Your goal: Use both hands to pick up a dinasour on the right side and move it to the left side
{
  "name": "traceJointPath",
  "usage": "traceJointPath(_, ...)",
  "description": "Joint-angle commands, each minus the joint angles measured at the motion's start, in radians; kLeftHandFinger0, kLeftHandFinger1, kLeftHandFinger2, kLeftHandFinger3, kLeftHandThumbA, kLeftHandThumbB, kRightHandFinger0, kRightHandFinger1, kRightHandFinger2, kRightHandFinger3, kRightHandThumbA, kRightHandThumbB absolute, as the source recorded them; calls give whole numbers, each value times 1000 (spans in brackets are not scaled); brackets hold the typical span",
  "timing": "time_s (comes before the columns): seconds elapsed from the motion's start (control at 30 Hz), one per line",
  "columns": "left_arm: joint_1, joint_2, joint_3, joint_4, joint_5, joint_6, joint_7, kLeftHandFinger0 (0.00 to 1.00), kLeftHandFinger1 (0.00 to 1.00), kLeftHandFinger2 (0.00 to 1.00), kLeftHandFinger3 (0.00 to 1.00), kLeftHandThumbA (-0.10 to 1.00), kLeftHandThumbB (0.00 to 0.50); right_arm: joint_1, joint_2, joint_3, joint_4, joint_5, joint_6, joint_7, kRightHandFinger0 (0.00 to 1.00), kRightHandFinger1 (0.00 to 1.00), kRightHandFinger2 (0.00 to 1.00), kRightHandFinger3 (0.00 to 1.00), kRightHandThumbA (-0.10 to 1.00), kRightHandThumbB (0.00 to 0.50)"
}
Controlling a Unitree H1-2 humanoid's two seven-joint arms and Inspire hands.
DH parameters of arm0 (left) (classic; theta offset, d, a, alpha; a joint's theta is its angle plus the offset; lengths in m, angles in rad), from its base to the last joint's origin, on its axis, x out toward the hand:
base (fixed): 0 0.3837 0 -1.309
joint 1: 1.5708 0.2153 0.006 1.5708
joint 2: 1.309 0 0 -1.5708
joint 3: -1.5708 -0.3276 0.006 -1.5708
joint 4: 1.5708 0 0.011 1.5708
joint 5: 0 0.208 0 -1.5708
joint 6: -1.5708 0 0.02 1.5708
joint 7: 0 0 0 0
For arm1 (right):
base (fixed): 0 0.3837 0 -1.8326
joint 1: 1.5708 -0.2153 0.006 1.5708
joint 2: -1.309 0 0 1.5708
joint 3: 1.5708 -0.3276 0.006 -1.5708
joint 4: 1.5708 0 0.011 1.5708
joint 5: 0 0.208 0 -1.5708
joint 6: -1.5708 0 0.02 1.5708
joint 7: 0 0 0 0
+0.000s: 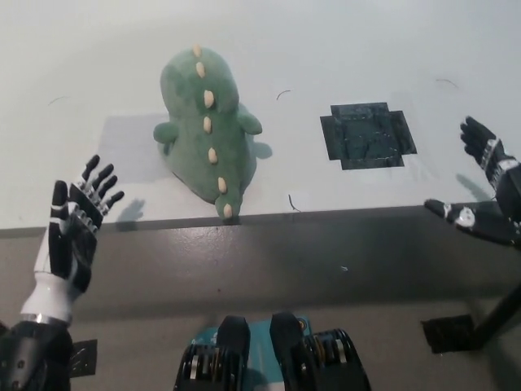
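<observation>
A green plush dinosaur point(207, 124) with cream spikes down its back lies face down on the white table point(342, 49), its tail tip at the front edge. It rests partly on a pale grey patch point(130, 147). My left hand point(73, 236) hovers open at the lower left, just in front of the table edge, well clear of the toy. My black right hand point(484, 191) is open at the far right edge of the picture, partly cut off, holding nothing.
A black square marker point(368, 134) is taped to the table right of the dinosaur. The dark front edge of the table point(326, 236) runs across the middle. Small black tape pieces point(448, 332) lie on the floor below.
</observation>
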Motion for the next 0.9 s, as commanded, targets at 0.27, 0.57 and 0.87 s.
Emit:
traceJointPath(0.27, 74, -6, -39, -47, 11, -86, -17, 1000, 1000, 1000, 1000, 1000, 382, 129, -33, -53, -131, 45, -62, 7, 1000, 1000, 1000, 1000, 1000, 217)
traceJointPath(0.57, 122, -29, -79, -65, 53, -109, -2, 1000, 1000, 1000, 1000, 1000, 419, 220, -26, -69, -162, 67, -77, 9, 1000, 1000, 1000, 1000, 1000, 231)
traceJointPath(0.87, 154, -44, -108, -37, 59, -141, -11, 1000, 1000, 1000, 1000, 1000, 471, 254, -13, -48, -140, 50, -106, 15, 1000, 1000, 1000, 1000, 1000, 210)
